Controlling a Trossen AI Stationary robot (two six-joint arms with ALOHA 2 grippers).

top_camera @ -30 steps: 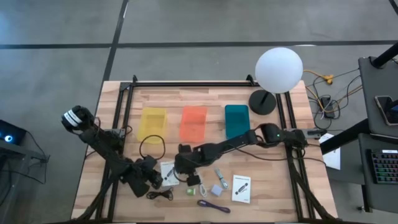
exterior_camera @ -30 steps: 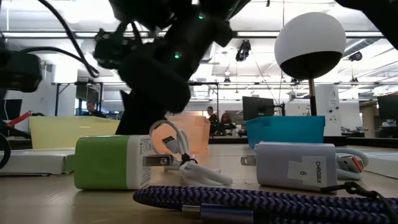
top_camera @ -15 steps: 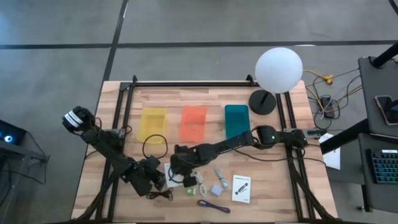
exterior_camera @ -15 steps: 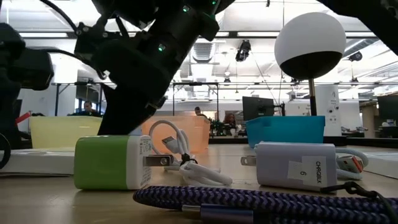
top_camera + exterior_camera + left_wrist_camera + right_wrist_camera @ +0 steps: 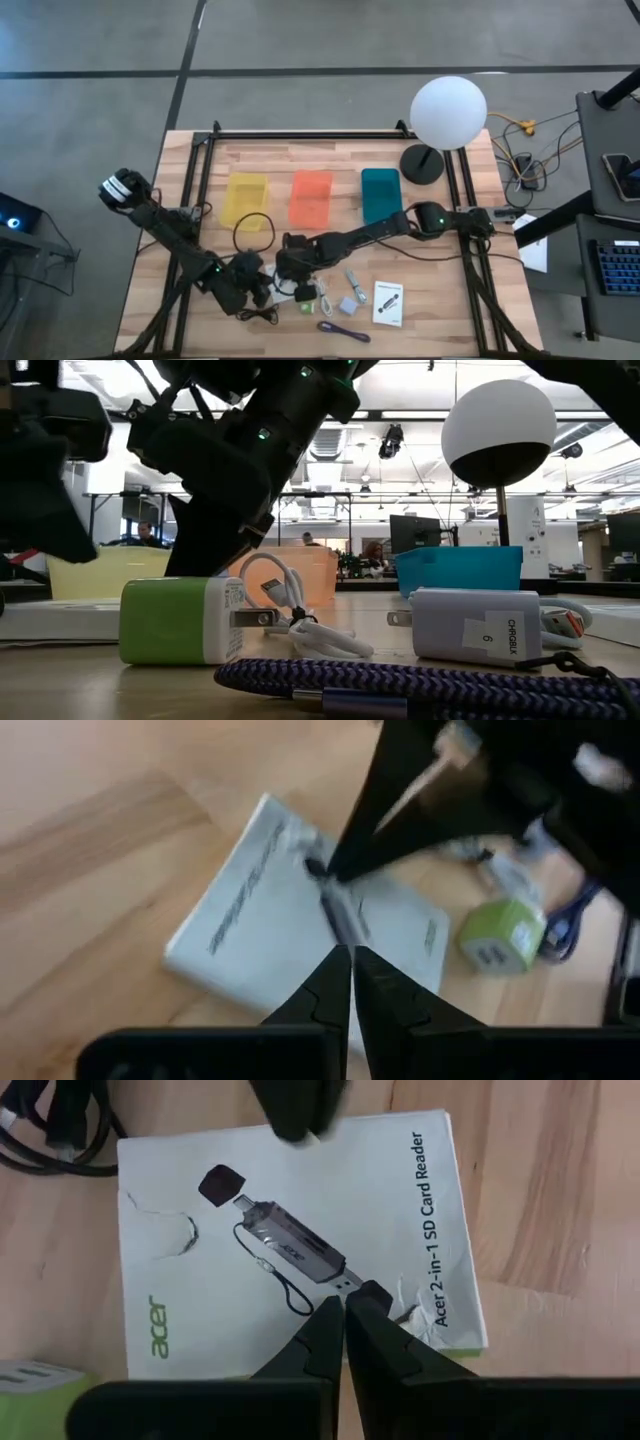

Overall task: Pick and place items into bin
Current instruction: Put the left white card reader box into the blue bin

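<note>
Right gripper (image 5: 343,1312), fingers pressed together, hovers over white black-printed Acer card (image 5: 300,1245).

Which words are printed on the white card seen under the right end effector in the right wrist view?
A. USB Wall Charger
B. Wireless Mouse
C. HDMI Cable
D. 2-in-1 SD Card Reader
D: the flat white paper card reads "Acer 2-in-1 SD Card Reader" along its edge.
</note>
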